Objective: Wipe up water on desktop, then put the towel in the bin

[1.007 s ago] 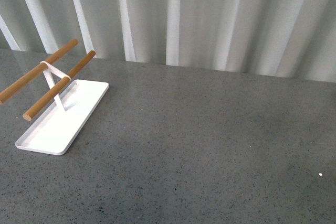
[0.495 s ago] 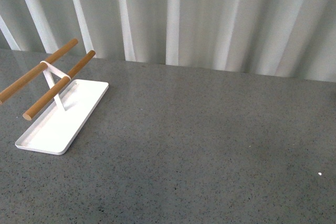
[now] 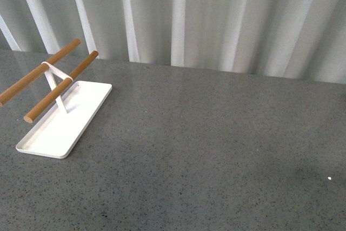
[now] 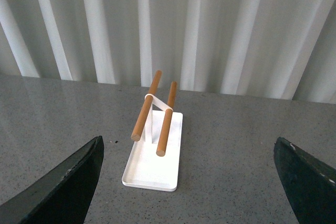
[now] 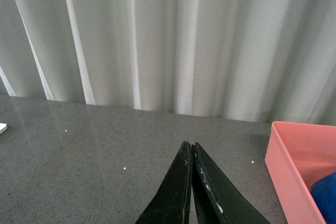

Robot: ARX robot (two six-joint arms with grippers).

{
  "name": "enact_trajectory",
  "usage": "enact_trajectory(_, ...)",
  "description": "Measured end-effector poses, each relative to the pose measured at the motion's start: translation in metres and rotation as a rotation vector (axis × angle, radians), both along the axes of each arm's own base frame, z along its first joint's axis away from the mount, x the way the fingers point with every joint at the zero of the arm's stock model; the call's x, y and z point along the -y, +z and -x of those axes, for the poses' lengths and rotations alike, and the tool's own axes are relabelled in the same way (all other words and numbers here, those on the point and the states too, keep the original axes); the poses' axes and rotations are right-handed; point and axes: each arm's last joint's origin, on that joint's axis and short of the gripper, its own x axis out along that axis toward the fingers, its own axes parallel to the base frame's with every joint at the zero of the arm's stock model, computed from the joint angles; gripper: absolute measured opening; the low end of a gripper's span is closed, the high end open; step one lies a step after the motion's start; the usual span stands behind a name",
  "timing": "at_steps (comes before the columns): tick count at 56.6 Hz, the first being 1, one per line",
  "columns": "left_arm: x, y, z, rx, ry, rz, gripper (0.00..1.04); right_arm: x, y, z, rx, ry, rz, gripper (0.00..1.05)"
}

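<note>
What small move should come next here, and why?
Probably none beyond parking the arms: a blue piece, likely the towel, already sits inside the pink bin. The right gripper is shut and empty, the left gripper open, and no water shows on the desktop.

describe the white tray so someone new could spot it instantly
Start with the dark-grey speckled desktop in front of the pale curtain, and look to its left side in the front view. There lies a flat white rectangular tray with a low rim. It alone is white, and a thin white stand rising from it carries two wooden rods side by side.
</note>
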Motion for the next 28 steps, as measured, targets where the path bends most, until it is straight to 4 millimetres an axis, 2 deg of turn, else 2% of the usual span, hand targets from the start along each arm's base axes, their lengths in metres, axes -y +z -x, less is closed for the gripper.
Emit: enact_trajectory(28, 0.000, 0.000, 0.000, 0.000, 0.000, 0.000, 0.98, 0.000, 0.001, 0.014, 0.006, -0.001, -0.002, 0.03)
